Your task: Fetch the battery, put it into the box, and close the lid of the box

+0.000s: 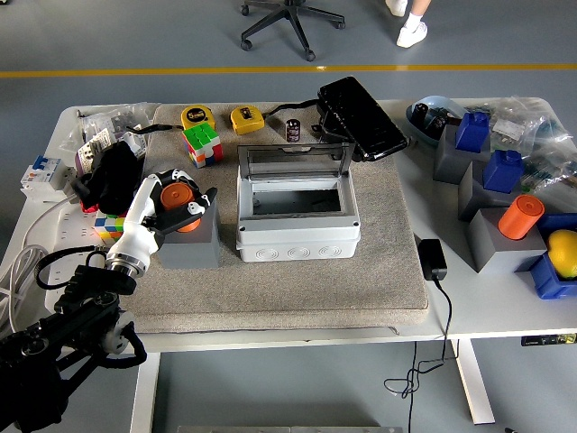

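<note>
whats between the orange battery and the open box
In the head view, only bare mat and an edge of the grey block separate the orange battery, gripped by the left hand, from the box.

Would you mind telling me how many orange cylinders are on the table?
2: one orange cylinder on the grey block at left, wrapped by the left hand; the other orange cylinder on a grey block at right. Clutter could hide more.

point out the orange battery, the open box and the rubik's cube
orange battery (pixel 179 195), head view, its orange top, inside the left hand (pixel 173 200)
open box (pixel 297 236), head view, front wall
rubik's cube (pixel 202 142), head view, top face
</note>
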`<state>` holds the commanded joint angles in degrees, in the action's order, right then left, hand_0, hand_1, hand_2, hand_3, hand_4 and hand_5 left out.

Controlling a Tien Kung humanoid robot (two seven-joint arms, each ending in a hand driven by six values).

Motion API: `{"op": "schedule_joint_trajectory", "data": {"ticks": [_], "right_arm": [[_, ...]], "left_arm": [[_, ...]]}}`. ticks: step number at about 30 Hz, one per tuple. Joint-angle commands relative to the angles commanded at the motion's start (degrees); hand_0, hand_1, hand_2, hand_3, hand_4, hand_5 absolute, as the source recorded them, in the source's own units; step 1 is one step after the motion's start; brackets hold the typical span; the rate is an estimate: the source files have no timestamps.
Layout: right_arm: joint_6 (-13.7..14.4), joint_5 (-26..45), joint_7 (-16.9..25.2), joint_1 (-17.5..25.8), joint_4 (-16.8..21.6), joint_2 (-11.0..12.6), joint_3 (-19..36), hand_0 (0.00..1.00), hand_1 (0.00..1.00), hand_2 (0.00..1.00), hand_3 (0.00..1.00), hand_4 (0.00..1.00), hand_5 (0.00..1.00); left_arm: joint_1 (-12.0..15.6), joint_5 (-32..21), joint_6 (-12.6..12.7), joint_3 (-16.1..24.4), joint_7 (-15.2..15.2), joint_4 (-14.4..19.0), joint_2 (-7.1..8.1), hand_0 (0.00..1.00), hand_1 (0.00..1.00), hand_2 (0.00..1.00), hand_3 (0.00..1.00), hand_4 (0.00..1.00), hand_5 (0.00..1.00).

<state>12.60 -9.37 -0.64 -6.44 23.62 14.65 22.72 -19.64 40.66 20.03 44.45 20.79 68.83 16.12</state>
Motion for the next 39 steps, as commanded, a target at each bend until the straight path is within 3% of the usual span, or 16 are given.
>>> {"op": "schedule_joint_trajectory", "data": {"ticks": [11, 19, 28, 32, 39], "right_arm": [[0.31, 0.24, 0.5, -0.04, 0.01, 0.07, -0.58, 0.608, 0.633, 0.606, 0.563, 0.911, 0.463], [0.61, 0.13, 0.91, -0.11, 0.13, 0.11, -0.24, 0.607, 0.629, 0.603, 0.562, 0.909, 0.463], [0.61, 0.13, 0.95, 0.28, 0.03, 0.06, 0.17, 0.607, 0.63, 0.6, 0.561, 0.908, 0.462], [0.69, 0.07, 1.03, 0.24, 0.08, 0.01, 0.26, 0.606, 0.629, 0.599, 0.56, 0.906, 0.464], [0.8, 0.25, 1.04, 0.14, 0.04, -0.02, 0.32, 0.604, 0.63, 0.598, 0.56, 0.905, 0.463]], "left_arm": [[-0.05, 0.69, 0.26, 0.43, 0.15, 0.54, -0.15, 0.21, 0.103, 0.101, 0.187, 0.283, 0.002], [-0.02, 6.32, 1.37, 2.36, -1.29, 4.67, 0.75, 0.193, 0.094, 0.092, 0.18, 0.276, 0.002], [-2.65, 26.17, 6.34, 1.62, -14.91, 12.91, 3.13, 0.184, 0.09, 0.083, 0.179, 0.301, 0.002], [-5.75, 35.03, 7.0, -1.16, -19.56, 13.58, 3.3, 0.172, 0.078, 0.065, 0.165, 0.312, 0.002], [-12.83, 44.03, 7.48, -8.92, -25.75, 13.29, 2.26, 0.173, 0.083, 0.07, 0.167, 0.336, 0.002]]}}
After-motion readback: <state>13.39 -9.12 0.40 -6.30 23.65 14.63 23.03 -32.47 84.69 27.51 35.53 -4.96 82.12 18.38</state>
